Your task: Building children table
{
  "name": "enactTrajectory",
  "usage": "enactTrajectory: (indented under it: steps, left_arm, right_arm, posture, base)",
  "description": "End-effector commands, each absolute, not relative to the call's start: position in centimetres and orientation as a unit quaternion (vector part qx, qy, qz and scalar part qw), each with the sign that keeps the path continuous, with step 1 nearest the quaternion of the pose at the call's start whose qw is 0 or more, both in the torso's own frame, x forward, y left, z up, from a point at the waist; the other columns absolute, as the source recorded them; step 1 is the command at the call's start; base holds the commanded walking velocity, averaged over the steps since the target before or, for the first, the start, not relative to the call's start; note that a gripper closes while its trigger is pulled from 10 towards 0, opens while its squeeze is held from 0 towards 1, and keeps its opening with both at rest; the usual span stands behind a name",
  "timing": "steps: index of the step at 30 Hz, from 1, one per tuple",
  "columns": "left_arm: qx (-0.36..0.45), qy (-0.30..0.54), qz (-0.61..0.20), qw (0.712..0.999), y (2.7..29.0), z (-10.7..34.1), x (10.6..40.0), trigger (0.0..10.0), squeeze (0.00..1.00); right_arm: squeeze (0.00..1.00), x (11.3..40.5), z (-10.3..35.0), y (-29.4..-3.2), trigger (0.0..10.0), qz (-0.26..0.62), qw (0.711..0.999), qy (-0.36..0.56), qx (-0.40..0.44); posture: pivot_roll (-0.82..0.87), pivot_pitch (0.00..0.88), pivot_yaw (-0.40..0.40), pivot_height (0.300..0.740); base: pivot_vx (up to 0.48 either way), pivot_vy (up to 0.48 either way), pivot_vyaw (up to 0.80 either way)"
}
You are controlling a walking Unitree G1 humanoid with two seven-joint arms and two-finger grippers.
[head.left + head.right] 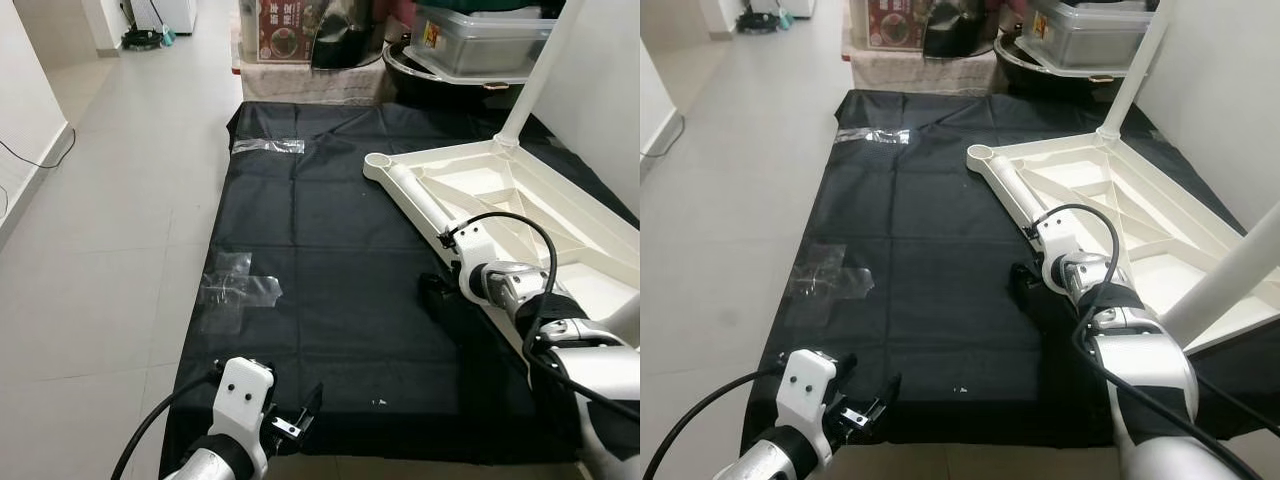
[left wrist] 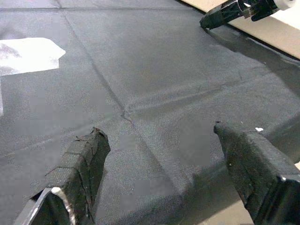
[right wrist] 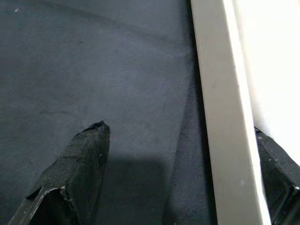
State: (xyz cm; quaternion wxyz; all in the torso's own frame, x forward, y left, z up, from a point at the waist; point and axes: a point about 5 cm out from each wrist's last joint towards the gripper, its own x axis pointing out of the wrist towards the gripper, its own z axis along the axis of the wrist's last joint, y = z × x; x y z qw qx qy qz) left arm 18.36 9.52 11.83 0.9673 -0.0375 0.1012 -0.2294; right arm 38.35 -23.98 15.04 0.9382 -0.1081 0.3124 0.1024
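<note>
Pale floor tiles run back toward a doorway, and a black cloth is spread flat over a raised work table. On the cloth's far right side lies the white children's table, upside down, its ribbed underside facing up. One white leg stands upright from the table's far corner; another leg rises at the near corner. Behind the cloth sit a stone ledge, a dark pan and a clear lidded tub. Two patches of clear tape stick to the cloth, well left of the table. The right tool is spread wide, straddling the table's near rim, one finger on the cloth and one inside. The left tool hangs wide open over the cloth's near edge, far from the table.
</note>
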Motion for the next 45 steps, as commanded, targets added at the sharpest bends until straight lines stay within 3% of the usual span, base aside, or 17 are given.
enactTrajectory:
  steps: [1,3,4,5,18,21,22,24,25,26,27,29,30,31,33,34,45]
  left_arm:
    - [-0.039,0.109,-0.233,0.965,9.5,11.8,18.0,10.0,0.00]
    - [-0.039,0.109,-0.234,0.965,9.5,11.8,18.1,10.0,0.00]
    - [-0.038,0.109,-0.234,0.965,9.5,11.8,18.1,10.0,0.00]
    - [-0.037,0.109,-0.234,0.965,9.5,11.8,18.1,10.0,0.00]
    - [-0.034,0.107,-0.232,0.966,9.5,11.8,18.2,10.0,0.00]
    - [-0.034,0.108,-0.233,0.966,9.6,11.7,18.3,10.0,0.00]
    - [-0.034,0.108,-0.233,0.966,9.6,11.7,18.3,10.0,0.00]
    - [-0.033,0.108,-0.233,0.966,9.7,11.6,18.4,10.0,0.00]
    - [-0.033,0.108,-0.233,0.966,9.7,11.6,18.4,10.0,0.00]
    - [-0.032,0.109,-0.234,0.966,9.7,11.5,18.4,10.0,0.00]
    - [-0.032,0.109,-0.234,0.966,9.7,11.5,18.4,10.0,0.00]
    - [-0.031,0.109,-0.234,0.966,9.7,11.5,18.5,10.0,0.00]
    - [-0.031,0.109,-0.234,0.966,9.7,11.5,18.5,10.0,0.00]
    - [-0.030,0.109,-0.234,0.966,9.8,11.4,18.6,10.0,0.00]
    - [-0.030,0.109,-0.234,0.966,9.8,11.4,18.6,10.0,0.00]
    - [-0.029,0.109,-0.234,0.966,9.8,11.3,18.7,10.0,0.00]
    - [-0.026,0.110,-0.234,0.966,9.8,11.0,18.9,10.0,0.00]
  right_arm:
    - [0.00,37.6,13.7,-23.7,10.0,0.131,0.923,0.348,-0.103]
    - [0.00,37.5,13.5,-23.1,10.0,0.166,0.913,0.357,-0.103]
    - [0.00,37.4,13.3,-22.5,0.9,0.203,0.901,0.367,-0.109]
    - [0.00,37.3,13.3,-22.2,0.0,0.233,0.891,0.371,-0.122]
    - [0.00,37.4,13.9,-21.4,0.0,0.303,0.869,0.360,-0.151]
    - [0.00,36.8,14.1,-20.6,0.0,0.406,0.825,0.356,-0.169]
    - [0.00,36.8,14.1,-20.6,0.0,0.406,0.825,0.356,-0.169]
    - [0.00,35.7,14.2,-20.4,0.0,0.509,0.756,0.363,-0.194]
    - [0.00,35.7,14.2,-20.4,0.0,0.509,0.756,0.363,-0.194]
    - [0.00,35.3,14.2,-20.4,0.0,0.544,0.727,0.365,-0.207]
    - [0.00,35.3,14.2,-20.4,0.0,0.544,0.727,0.365,-0.207]
    - [0.00,34.7,14.4,-20.6,0.0,0.585,0.685,0.364,-0.236]
    - [0.00,34.7,14.4,-20.6,0.0,0.585,0.685,0.364,-0.236]
    - [0.00,34.6,14.6,-20.7,0.0,0.600,0.667,0.360,-0.255]
    - [0.00,34.6,14.6,-20.7,0.0,0.600,0.667,0.360,-0.255]
    - [0.00,34.4,14.7,-20.9,0.0,0.610,0.649,0.357,-0.282]
    - [0.00,34.7,15.5,-22.1,0.0,0.587,0.600,0.349,-0.417]
  posture:
    - [0.11,0.141,-0.097,0.740]
    - [0.12,0.141,-0.097,0.740]
    - [0.12,0.142,-0.098,0.740]
    - [0.12,0.142,-0.100,0.740]
    - [0.12,0.140,-0.101,0.740]
    - [0.12,0.132,-0.100,0.740]
    - [0.12,0.132,-0.100,0.740]
    - [0.12,0.119,-0.098,0.740]
    - [0.12,0.119,-0.098,0.740]
    - [0.11,0.115,-0.098,0.740]
    - [0.11,0.115,-0.098,0.740]
    - [0.11,0.109,-0.096,0.740]
    - [0.11,0.109,-0.096,0.740]
    - [0.12,0.100,-0.096,0.740]
    - [0.12,0.100,-0.096,0.740]
    - [0.12,0.095,-0.096,0.740]
    - [0.11,0.066,-0.096,0.740]
  base:
    - [0.000,0.000,0.00]
    - [0.000,0.000,0.00]
    - [0.000,0.000,0.00]
    - [0.000,0.000,0.00]
    - [0.000,0.000,0.00]
    - [0.000,0.000,0.00]
    - [0.000,0.000,0.00]
    - [0.000,0.000,0.00]
    - [0.000,0.000,0.00]
    - [0.000,0.000,0.00]
    - [0.000,0.000,0.00]
    - [0.000,0.000,0.00]
    - [0.000,0.000,0.00]
    - [0.000,0.000,0.00]
    - [0.000,0.000,0.00]
    - [0.000,0.000,0.00]
    - [0.000,0.000,0.00]
